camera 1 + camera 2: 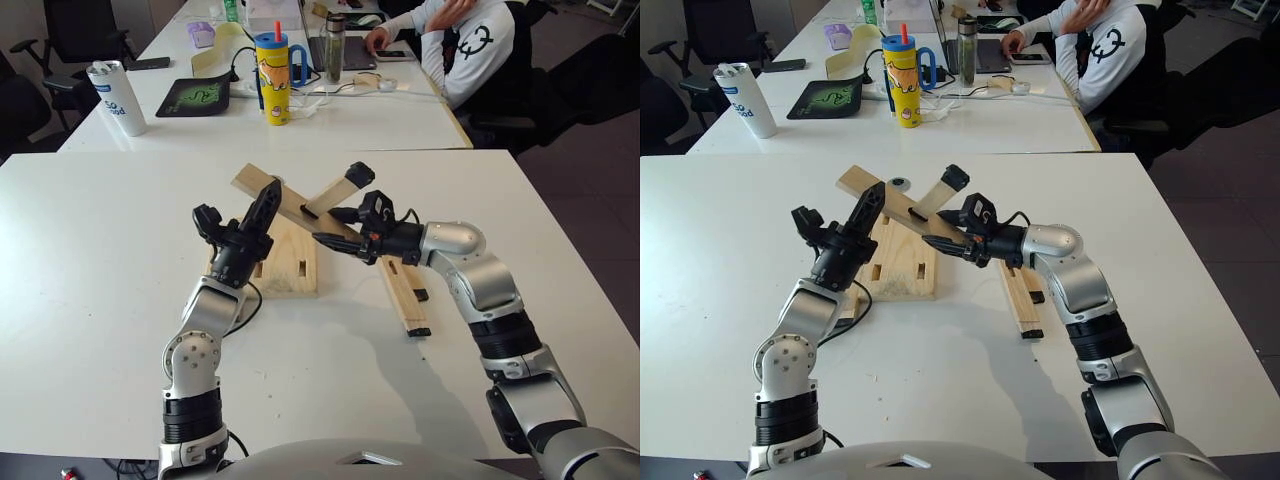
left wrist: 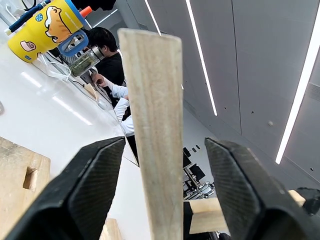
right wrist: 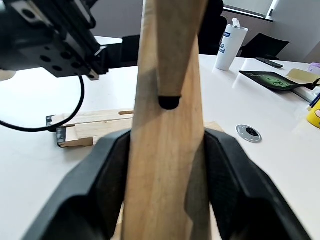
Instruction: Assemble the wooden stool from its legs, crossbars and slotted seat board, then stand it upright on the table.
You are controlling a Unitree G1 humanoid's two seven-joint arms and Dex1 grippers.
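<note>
The slotted seat board (image 1: 290, 265) lies flat at the middle of the white table. Above it slants a long wooden bar (image 1: 300, 208), and a leg with a black cap (image 1: 345, 182) sticks out of that bar. My right gripper (image 1: 325, 240) is shut on the bar's lower end, its fingers (image 3: 105, 185) pressed against both sides of the wood (image 3: 165, 175). My left gripper (image 1: 270, 195) sits at the bar's upper part and is open. The bar (image 2: 155, 125) stands between its fingers (image 2: 240, 195), with a gap on each side. Two more legs (image 1: 408, 300) lie on the table under my right forearm.
A round cable grommet (image 3: 248, 132) sits in the table behind the board. A second table beyond a narrow gap carries a yellow mug (image 1: 272, 75), a white tumbler (image 1: 118, 97) and a dark mat (image 1: 200, 95). Bare tabletop (image 1: 90, 260) stretches to both sides and to the front.
</note>
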